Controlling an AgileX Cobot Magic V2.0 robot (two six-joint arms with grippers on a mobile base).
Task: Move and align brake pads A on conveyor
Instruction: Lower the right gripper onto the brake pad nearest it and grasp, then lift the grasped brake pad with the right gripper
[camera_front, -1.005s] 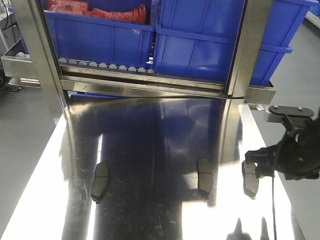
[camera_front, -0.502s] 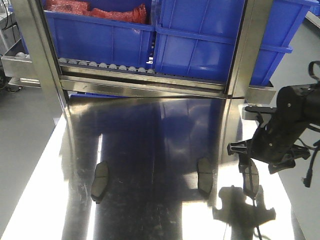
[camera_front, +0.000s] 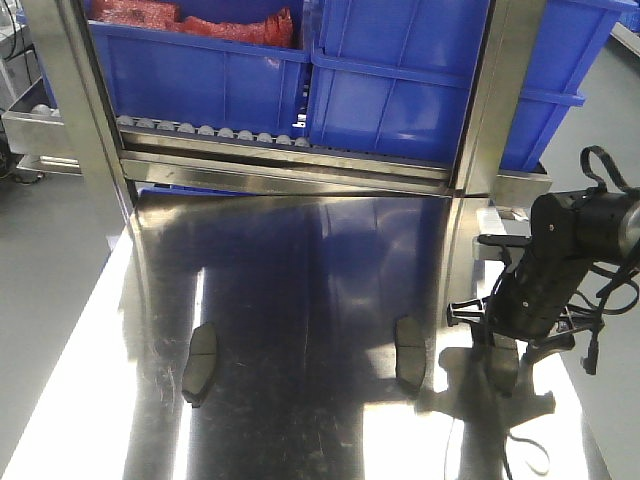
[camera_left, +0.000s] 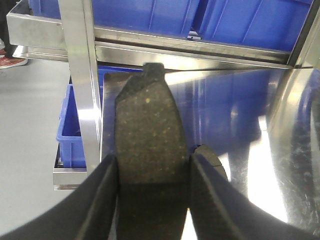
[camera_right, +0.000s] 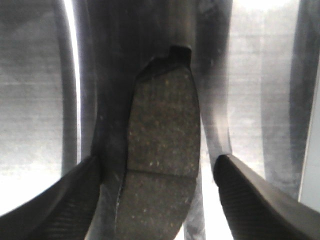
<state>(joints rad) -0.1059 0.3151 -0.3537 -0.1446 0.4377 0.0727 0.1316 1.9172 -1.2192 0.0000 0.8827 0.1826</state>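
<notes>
Three brake pads lie on the shiny steel tabletop (camera_front: 300, 300): a left pad (camera_front: 201, 365), a middle pad (camera_front: 409, 368) and a right pad (camera_front: 504, 368). My right gripper (camera_front: 500, 338) hangs over the right pad. In the right wrist view that pad (camera_right: 161, 150) lies between the spread fingers (camera_right: 55, 200) of the open right gripper (camera_right: 157, 167), with gaps on both sides. My left gripper (camera_left: 152, 160) is shut on another brake pad (camera_left: 147, 130), which sticks out ahead of the fingers; one more pad (camera_left: 214, 159) lies behind its right finger. The conveyor is at the back, under the blue bins.
Blue bins (camera_front: 400, 90) sit on a roller rack (camera_front: 220, 135) across the back of the tabletop, framed by steel posts (camera_front: 75, 110). A lower blue bin (camera_left: 72, 130) stands beside the left post. Grey floor lies off both table sides.
The right arm swung in from the table's right edge and came down over the right brake pad. The three pads on the steel have not moved.
</notes>
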